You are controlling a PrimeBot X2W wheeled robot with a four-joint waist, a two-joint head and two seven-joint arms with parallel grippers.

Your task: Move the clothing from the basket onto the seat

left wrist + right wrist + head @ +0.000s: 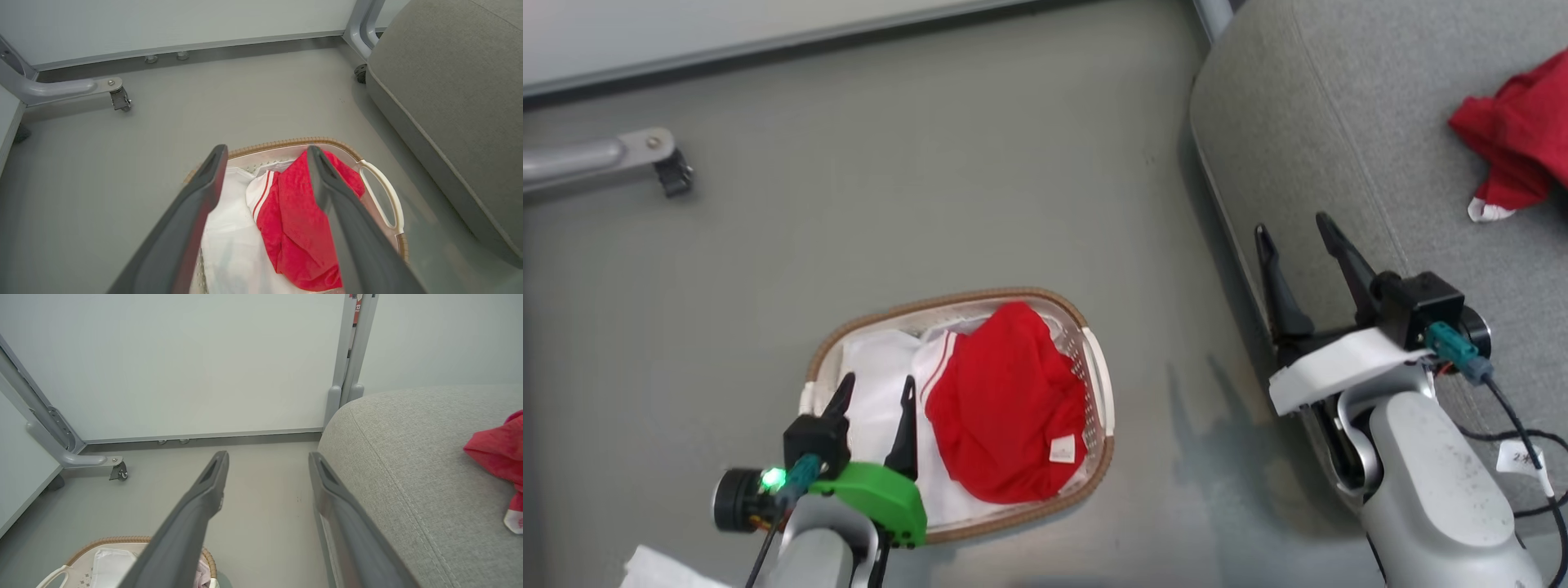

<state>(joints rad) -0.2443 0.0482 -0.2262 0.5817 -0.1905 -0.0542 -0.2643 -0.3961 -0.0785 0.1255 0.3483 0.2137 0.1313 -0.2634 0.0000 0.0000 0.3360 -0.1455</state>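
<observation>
grey floor [931,204] runs from a pale wall panel [686,33] at the far side to the big grey seat [1339,122] on the robot's right, and a metal leg [596,159] with a small caster reaches in from the left. on the floor between the two arms stands the oval basket [947,299], white with a brown rim, apart from the seat. the red garment [1005,400] lies bunched in the right half of the basket, with a white cuff with thin red stripes at its upper left and a small white label near its lower edge. it rests on a white liner [874,384] that covers the left half. the left fingers [904,429] are spread wide with nothing between them, hanging over the liner just beside the garment; whether they touch the cloth cannot be told. the right fingers [1343,257] are spread wide too and hold nothing, poised at the rounded front edge of the seat. a second red garment [1519,131] with a white cuff lies on the seat near the right edge of the head view, well apart from the right fingers.
</observation>
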